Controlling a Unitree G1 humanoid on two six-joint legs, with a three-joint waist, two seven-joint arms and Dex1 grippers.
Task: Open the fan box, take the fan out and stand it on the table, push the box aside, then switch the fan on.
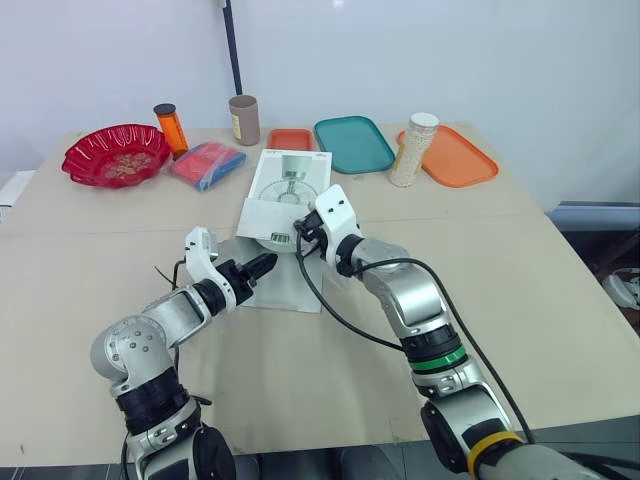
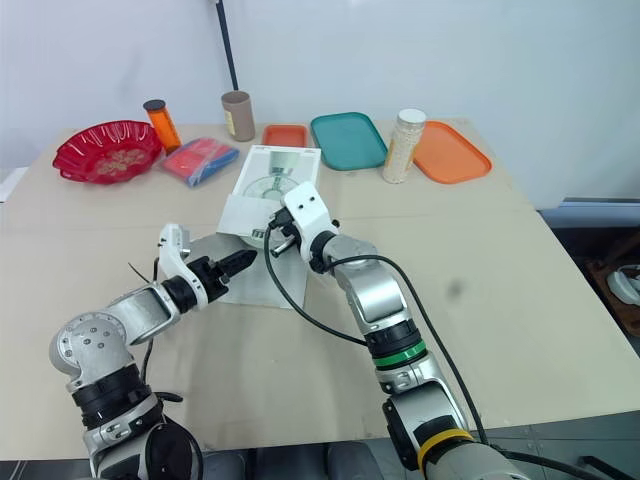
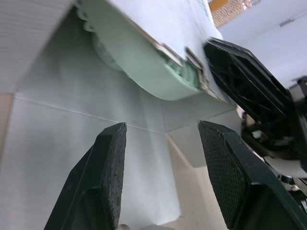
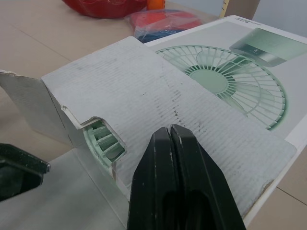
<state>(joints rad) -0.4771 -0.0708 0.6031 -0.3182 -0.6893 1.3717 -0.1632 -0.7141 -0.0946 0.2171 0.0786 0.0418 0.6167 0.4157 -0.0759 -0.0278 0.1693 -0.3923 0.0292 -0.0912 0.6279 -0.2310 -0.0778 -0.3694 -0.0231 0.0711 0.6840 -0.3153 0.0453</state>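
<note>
The white fan box [image 1: 288, 185] lies flat mid-table with a fan picture on top. Its near end is open: a flap [image 1: 285, 285] is spread on the table, and the pale green fan [image 1: 276, 239] peeks out of the opening. My right gripper [image 1: 299, 231] is shut with nothing between its fingers; its tips sit over the box's upper flap [image 4: 158, 96] at the open end. My left gripper [image 1: 264, 265] is open, low over the spread flap and pointing at the fan's edge [image 3: 144, 72]. The fan's body stays hidden inside the box.
Along the far edge stand a red bowl [image 1: 115, 153], an orange bottle [image 1: 170, 127], a brown cup [image 1: 244, 120], a red and blue packet [image 1: 207, 165], a small orange tray [image 1: 290, 139], a teal tray [image 1: 353, 143], a tall jar [image 1: 413, 150] and an orange tray [image 1: 458, 157].
</note>
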